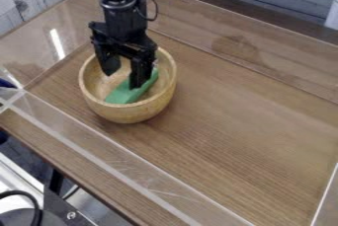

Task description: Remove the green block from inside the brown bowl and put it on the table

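The open pincer (121,70) reaches into the brown bowl (128,110) (green block (129,95) inside).

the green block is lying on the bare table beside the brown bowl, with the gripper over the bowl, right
Not quite: the green block is inside the brown bowl, not on the table beside it, as the current camera view shows. The gripper is indeed over the bowl.
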`<state>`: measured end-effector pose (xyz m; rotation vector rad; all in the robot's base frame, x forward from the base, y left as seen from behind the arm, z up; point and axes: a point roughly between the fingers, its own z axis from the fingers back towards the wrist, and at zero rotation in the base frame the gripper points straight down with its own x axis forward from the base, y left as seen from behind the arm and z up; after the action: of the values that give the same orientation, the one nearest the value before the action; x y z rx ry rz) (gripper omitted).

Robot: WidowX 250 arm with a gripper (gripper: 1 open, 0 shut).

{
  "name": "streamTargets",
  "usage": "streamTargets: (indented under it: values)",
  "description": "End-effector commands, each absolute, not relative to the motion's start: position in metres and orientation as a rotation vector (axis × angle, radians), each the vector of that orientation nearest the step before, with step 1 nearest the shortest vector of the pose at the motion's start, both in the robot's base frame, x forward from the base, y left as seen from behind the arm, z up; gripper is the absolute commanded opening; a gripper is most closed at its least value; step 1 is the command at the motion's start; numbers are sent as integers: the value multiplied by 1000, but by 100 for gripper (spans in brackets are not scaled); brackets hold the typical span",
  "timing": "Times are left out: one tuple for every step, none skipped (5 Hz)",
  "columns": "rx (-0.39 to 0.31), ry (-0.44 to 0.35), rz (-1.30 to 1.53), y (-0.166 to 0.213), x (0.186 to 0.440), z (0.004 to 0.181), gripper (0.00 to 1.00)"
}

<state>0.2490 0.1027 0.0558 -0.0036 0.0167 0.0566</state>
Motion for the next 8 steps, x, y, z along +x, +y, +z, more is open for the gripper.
streamTargets:
  values:
    - [17,-50,61,102,255,61,100]
    - [33,-54,52,101,254,52,100]
    - [49,-61,45,101,254,44,0]
    - [64,-72,38,100,254,40,0]
    - [52,-87,50,98,259,48,0]
    - [41,-103,62,96,264,56,0]
    - [32,-95,86,97,266,58,0]
    - [25,-88,110,99,267,58,0]
